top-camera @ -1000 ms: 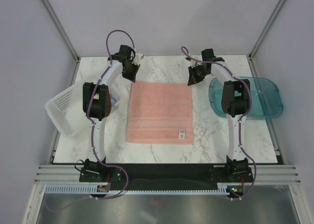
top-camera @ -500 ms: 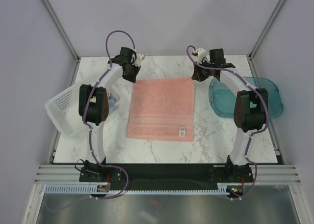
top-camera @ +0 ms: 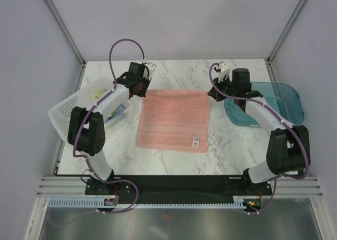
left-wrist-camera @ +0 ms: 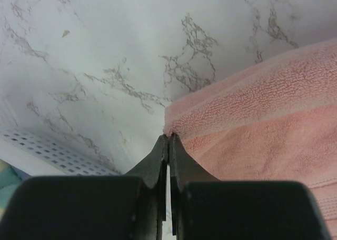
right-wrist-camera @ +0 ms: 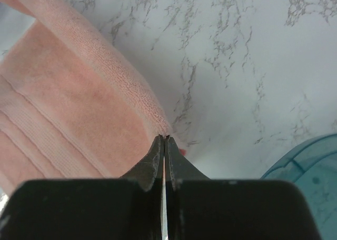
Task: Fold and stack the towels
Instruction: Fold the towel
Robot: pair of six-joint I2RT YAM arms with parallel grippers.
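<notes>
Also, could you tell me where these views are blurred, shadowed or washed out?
Top external view: even, diffuse light, all sharp, no hard shadows or glare. Left wrist view: black jaws at the bottom edge blurred, pile of the salmon-pink terry towel crisp, white marble-patterned tabletop somewhat washed out. Right wrist view: jaws likewise soft, teal translucent plastic tray in the corner slightly blurred.

Enclosed booth. Back wall [top-camera: 179,24], left wall [top-camera: 26,66] and right wall [top-camera: 316,50] are plain pale lilac-grey panels. A slanted aluminium post stands at the far-left corner [top-camera: 60,24] and another at the far-right [top-camera: 287,27]. Surface [top-camera: 231,150] is white marble pattern with grey veining, evenly and softly lit. Along the near edge: black strip [top-camera: 179,183], aluminium rails [top-camera: 60,186], white slotted cable duct [top-camera: 174,203], then dull metal sheet [top-camera: 179,224].
</notes>
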